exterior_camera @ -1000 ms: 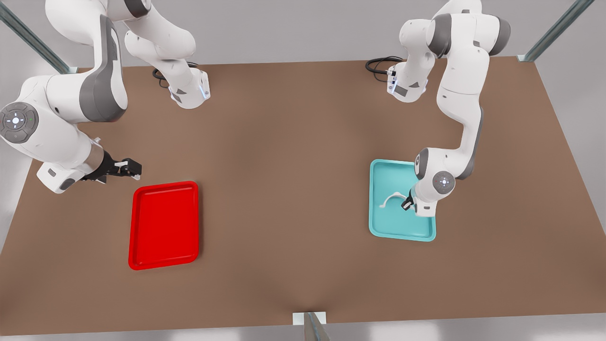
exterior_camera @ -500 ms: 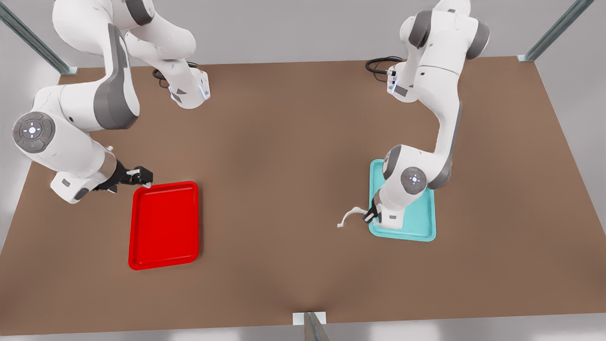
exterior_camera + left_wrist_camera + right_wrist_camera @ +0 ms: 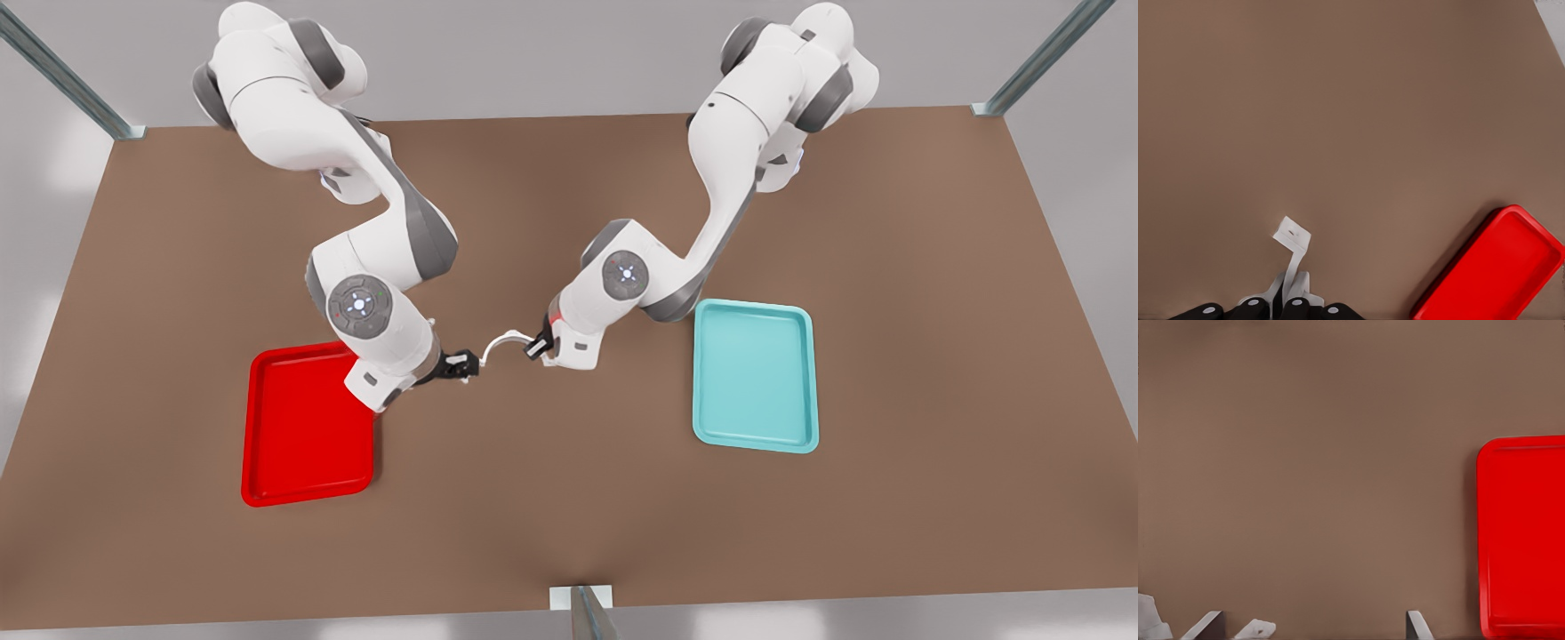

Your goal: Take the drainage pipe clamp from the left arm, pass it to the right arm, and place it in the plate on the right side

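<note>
Brown tabletop (image 3: 551, 498), pale grey wall behind, metal frame struts (image 3: 62, 76) at corners, soft even light.

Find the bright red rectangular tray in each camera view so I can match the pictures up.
Front view: the bright red rectangular tray lies on the front view's left, one corner under the right arm.
Left wrist view: one corner, off from the left pincer shut on the small white arch clamp.
Right wrist view: one end, beyond the open right pincer.
Shared landmark: the brown tabletop.
</note>
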`<state>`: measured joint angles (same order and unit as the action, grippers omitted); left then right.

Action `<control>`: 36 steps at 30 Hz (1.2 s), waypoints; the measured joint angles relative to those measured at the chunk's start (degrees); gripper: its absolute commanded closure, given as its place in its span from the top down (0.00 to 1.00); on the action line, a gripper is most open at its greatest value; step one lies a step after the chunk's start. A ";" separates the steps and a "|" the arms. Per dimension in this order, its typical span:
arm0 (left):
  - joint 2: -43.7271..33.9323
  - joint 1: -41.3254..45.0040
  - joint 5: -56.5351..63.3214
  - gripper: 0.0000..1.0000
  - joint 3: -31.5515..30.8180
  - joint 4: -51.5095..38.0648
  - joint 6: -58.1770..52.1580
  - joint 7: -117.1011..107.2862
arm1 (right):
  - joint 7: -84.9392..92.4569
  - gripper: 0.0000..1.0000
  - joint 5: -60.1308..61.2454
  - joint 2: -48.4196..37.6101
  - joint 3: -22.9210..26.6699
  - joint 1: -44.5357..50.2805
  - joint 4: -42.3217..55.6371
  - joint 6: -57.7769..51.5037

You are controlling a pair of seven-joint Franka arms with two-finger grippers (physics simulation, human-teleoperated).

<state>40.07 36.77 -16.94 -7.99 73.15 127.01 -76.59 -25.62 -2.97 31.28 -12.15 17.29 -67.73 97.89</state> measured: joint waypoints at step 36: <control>-0.32 0.13 -0.14 1.00 0.00 0.01 2.29 -12.01 | -36.42 0.21 -0.72 0.56 -2.34 3.90 -8.33 3.80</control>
<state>39.75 36.90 -17.08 -7.99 73.16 129.31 -88.60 -62.04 -3.69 31.84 -14.49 21.19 -76.06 101.69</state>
